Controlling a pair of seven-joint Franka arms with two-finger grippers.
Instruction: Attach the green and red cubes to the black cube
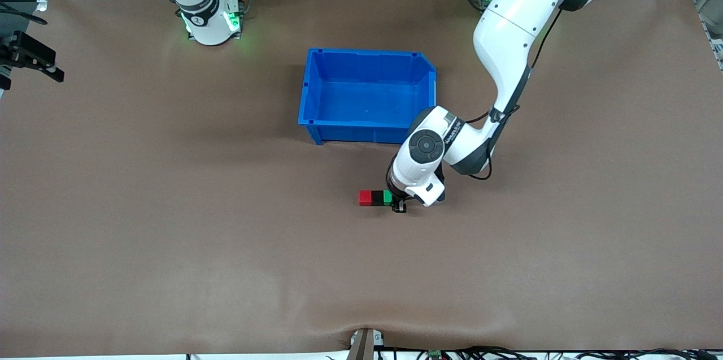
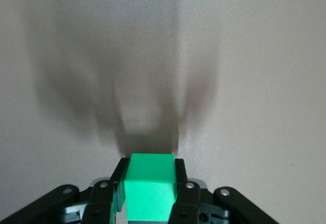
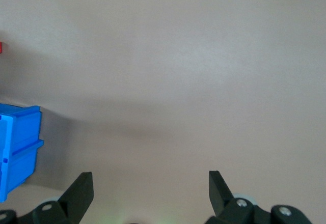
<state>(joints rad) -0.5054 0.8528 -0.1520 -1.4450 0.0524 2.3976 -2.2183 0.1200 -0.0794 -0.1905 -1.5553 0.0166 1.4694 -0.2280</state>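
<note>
Well, left gripper clamps green cube beside black cube.

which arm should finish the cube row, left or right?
Left. Its claw is shut on the green cube, which already sits against the black cube with the red cube at the row's other end. The right claw is open high up at the far left of the front view, well left of the blue bin.

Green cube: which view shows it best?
Left wrist view: the green cube fills the foreground, clamped in the left gripper. The front view shows it small beside the black cube; the right wrist view misses it.
</note>
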